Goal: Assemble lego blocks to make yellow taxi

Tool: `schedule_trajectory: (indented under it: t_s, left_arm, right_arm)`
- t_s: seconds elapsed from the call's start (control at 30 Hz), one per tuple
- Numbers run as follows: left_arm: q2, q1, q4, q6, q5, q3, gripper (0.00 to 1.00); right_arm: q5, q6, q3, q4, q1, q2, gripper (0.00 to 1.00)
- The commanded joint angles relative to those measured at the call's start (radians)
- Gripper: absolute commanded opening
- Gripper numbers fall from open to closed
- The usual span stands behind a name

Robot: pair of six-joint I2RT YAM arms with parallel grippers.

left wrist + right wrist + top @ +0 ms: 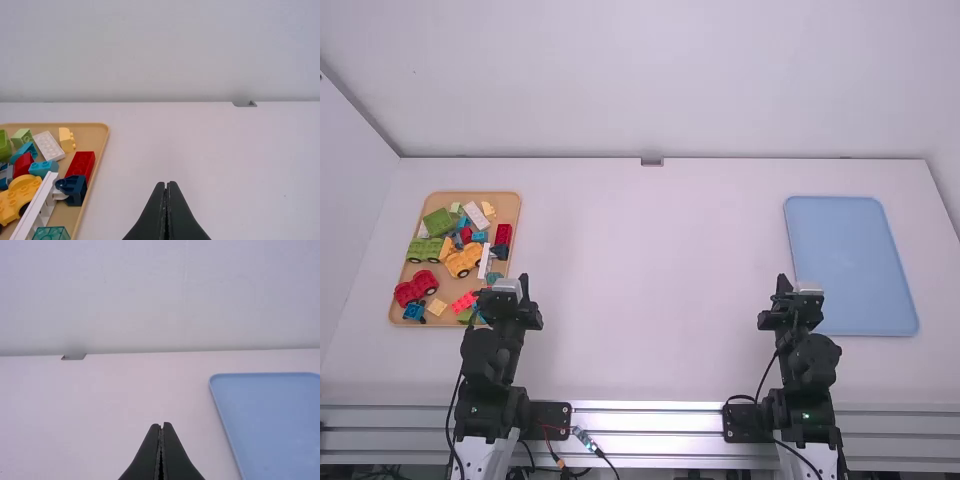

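A yellow wheeled block (465, 261) is set among mixed blocks (503, 234) in a tan tray (506, 203) on the left of a white table (650, 300). Near it, the left gripper (508, 290) is fully closed, holding nothing. The right gripper (798, 292), near a blue tray (850, 260), is likewise closed and holding nothing.

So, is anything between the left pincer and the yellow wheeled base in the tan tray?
Yes. From the left pincer, the tray's rim comes first, then the long white piece beside the yellow wheeled base.
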Motion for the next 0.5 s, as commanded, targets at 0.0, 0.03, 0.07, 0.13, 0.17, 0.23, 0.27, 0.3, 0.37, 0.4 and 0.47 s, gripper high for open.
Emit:
schedule_trajectory:
  t_s: [0.0, 0.03, 0.07, 0.13, 0.17, 0.23, 0.27, 0.3, 0.37, 0.4, 0.47]
  left_arm:
    - [0.008, 0.007, 0.007, -0.007, 0.008, 0.008, 0.01]
    - [0.02, 0.02, 0.02, -0.02, 0.02, 0.02, 0.02]
    - [0.028, 0.028, 0.028, -0.028, 0.028, 0.028, 0.03]
    - [0.038, 0.037, 0.038, -0.038, 0.03, 0.038, 0.04]
    - [0.043, 0.035, 0.043, -0.043, 0.03, 0.043, 0.05]
    - [0.058, 0.036, 0.058, -0.058, 0.031, 0.058, 0.06]
    - [0.063, 0.035, 0.063, -0.063, 0.032, 0.063, 0.07]
    - [0.071, 0.036, 0.07, -0.062, 0.034, 0.071, 0.07]
    - [0.083, 0.036, 0.07, -0.062, 0.033, 0.083, 0.09]
    - [0.086, 0.036, 0.07, -0.062, 0.033, 0.086, 0.09]
    - [0.106, 0.036, 0.084, -0.062, 0.033, 0.106, 0.11]
  right_arm:
    - [-0.007, 0.006, 0.008, 0.006, -0.007, 0.008, 0.01]
    - [-0.02, 0.018, 0.02, 0.019, -0.018, 0.02, 0.02]
    - [-0.028, 0.026, 0.028, 0.027, -0.018, 0.028, 0.03]
    - [-0.038, 0.037, 0.039, 0.037, -0.019, 0.039, 0.04]
    - [-0.043, 0.042, 0.044, 0.042, -0.019, 0.044, 0.05]
    - [-0.059, 0.058, 0.06, 0.058, -0.019, 0.06, 0.06]
    - [-0.064, 0.063, 0.065, 0.063, -0.018, 0.065, 0.07]
    - [-0.072, 0.071, 0.073, 0.057, -0.018, 0.073, 0.08]
    - [-0.085, 0.082, 0.085, 0.044, -0.018, 0.085, 0.09]
    - [-0.087, 0.083, 0.088, 0.042, -0.018, 0.088, 0.09]
    - [-0.108, 0.082, 0.108, 0.033, -0.019, 0.108, 0.11]
